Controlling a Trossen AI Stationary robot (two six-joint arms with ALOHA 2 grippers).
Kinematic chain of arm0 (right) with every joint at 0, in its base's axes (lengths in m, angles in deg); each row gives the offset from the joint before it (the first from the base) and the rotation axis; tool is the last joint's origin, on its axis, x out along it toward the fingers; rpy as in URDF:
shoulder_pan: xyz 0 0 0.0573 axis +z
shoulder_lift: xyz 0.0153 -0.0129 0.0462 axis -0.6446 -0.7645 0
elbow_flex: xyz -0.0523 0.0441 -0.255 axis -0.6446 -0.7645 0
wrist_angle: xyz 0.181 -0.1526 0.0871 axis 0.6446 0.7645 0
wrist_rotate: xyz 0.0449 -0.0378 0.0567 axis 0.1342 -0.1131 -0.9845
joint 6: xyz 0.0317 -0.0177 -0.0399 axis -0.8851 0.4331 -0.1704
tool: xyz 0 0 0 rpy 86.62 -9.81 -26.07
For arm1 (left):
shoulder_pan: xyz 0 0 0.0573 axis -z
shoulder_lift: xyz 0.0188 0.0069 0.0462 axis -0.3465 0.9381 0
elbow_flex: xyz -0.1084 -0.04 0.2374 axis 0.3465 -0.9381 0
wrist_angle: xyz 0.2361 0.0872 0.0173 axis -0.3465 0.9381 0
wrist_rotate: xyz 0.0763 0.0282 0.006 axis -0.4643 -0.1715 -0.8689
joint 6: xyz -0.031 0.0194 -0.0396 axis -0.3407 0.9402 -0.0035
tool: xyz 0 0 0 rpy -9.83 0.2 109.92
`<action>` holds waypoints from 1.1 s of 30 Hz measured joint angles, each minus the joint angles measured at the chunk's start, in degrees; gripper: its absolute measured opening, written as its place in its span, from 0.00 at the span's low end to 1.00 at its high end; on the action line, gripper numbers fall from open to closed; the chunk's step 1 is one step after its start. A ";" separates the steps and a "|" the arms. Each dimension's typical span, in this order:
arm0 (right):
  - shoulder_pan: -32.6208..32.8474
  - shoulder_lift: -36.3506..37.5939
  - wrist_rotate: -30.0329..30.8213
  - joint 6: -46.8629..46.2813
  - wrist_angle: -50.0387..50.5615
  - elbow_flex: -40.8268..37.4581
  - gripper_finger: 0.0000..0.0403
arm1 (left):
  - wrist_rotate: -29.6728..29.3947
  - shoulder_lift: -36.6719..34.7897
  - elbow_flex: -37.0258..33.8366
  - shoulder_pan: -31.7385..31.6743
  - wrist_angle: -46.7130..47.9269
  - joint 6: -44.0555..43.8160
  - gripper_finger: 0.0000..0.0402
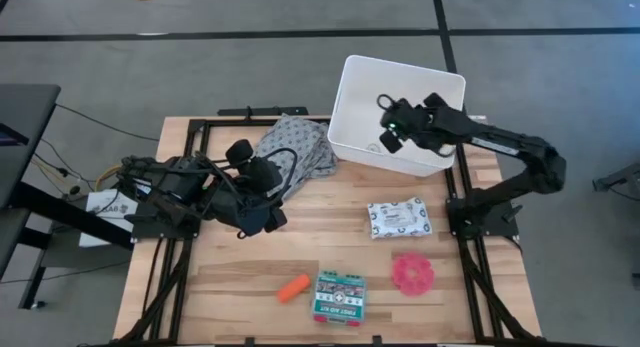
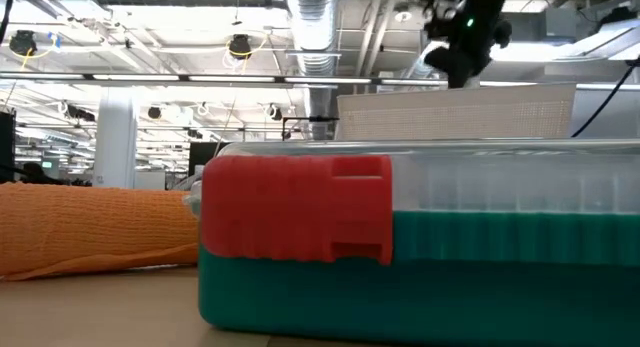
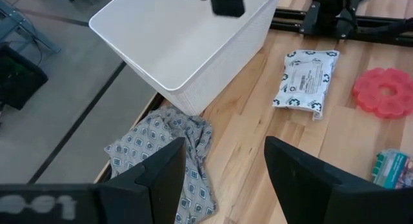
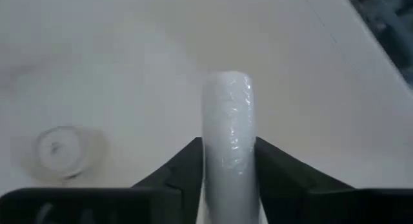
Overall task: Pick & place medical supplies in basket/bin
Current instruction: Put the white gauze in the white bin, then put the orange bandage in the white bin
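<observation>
Wooden table (image 1: 250,287), grey floor (image 1: 560,47) around

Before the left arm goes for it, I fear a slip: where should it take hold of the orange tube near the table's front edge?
Grip the small orange tube at its middle, across its narrow width, from straight above. It lies flat and slanted on the wooden table, clear of the green first-aid box, so the tool has room either side.

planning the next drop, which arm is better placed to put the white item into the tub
Right. The right hand is shut on a white wrapped item and hangs over the inside of the white tub. The left hand is open, holds nothing and sits near the grey patterned cloth, outside the tub.
</observation>
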 joint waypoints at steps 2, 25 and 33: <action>-0.98 -2.49 2.04 -0.37 -0.01 0.00 0.35 | 0.00 0.00 0.00 0.00 0.00 -0.02 0.50; 4.80 -2.49 5.23 1.48 3.55 12.35 0.40 | 3.56 0.02 0.00 0.00 0.00 0.86 0.50; 19.80 5.05 1.13 0.72 3.79 17.22 0.38 | 14.38 3.12 -0.13 0.68 -0.01 -0.32 0.50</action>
